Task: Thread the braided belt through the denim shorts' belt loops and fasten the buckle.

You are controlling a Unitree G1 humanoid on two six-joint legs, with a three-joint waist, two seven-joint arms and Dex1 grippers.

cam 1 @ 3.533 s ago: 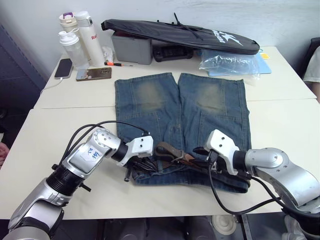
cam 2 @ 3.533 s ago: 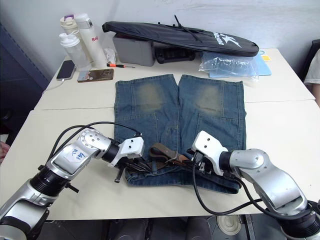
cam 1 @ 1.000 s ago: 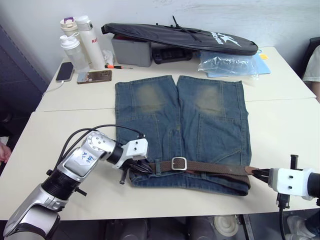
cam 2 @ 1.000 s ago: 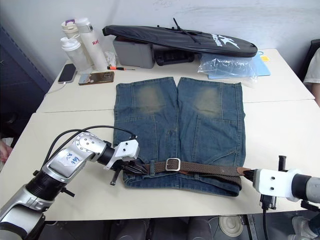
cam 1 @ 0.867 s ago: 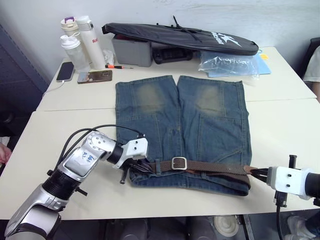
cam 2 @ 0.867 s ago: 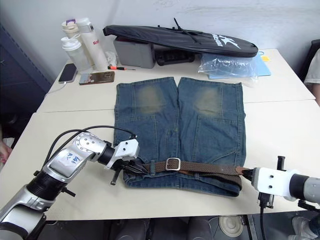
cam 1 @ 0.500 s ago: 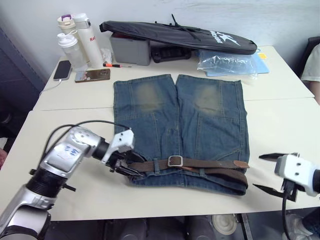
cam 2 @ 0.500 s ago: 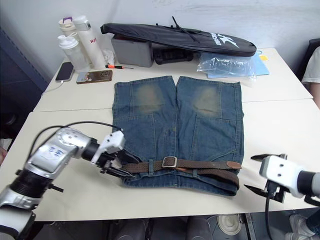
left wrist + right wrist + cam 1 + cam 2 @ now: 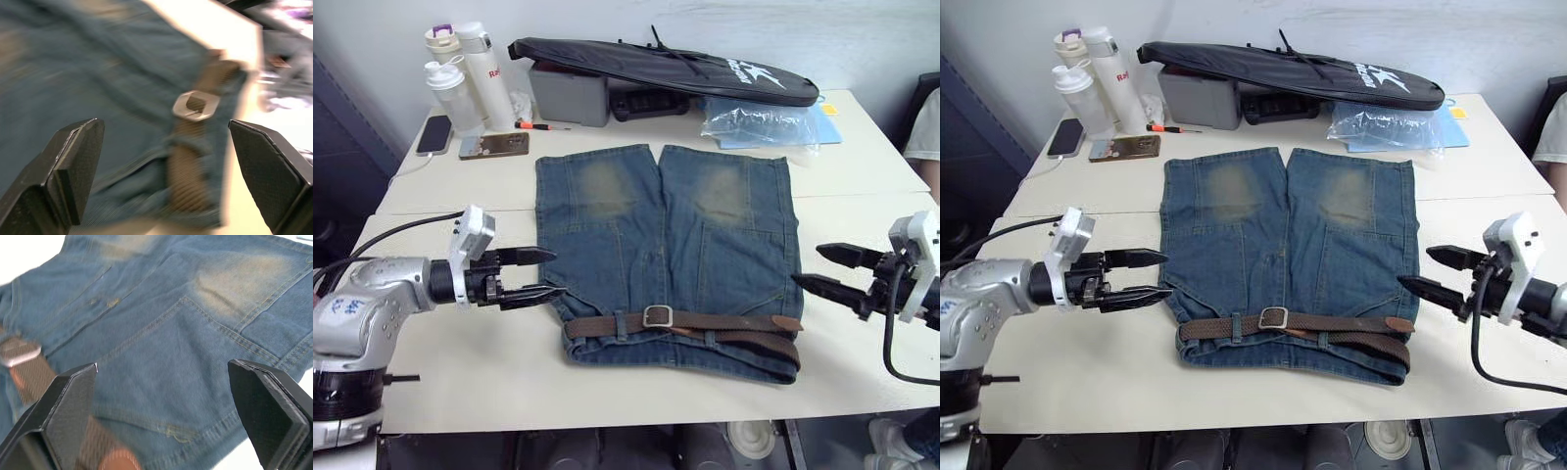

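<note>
The denim shorts (image 9: pixel 666 245) lie flat on the table with the waistband nearest me. Along that waistband lies the braided belt (image 9: pixel 734 328), passing under belt loops (image 9: pixel 620 325), with the silver buckle (image 9: pixel 657 316) closed around the strap near the middle and the tan end (image 9: pixel 787 322) pointing right. My left gripper (image 9: pixel 558 272) hovers open just off the shorts' left edge, holding nothing. To the right of the shorts my right gripper (image 9: pixel 806 264) is open too and empty. The left wrist view looks at the buckle (image 9: pixel 195 105); the right wrist view shows the shorts (image 9: pixel 186 357).
At the back of the table stand bottles (image 9: pixel 460 73), two phones (image 9: pixel 436 135), a grey box (image 9: pixel 570 93), a long black bag (image 9: pixel 666 69) and a plastic bag (image 9: pixel 759 117). A person's sleeve (image 9: pixel 925 122) shows at the right edge.
Both grippers have opened, let go of the belt's ends and drawn away from the shorts, the left one leftward, the right one to the right and farther back. The belt stays on the waistband.
</note>
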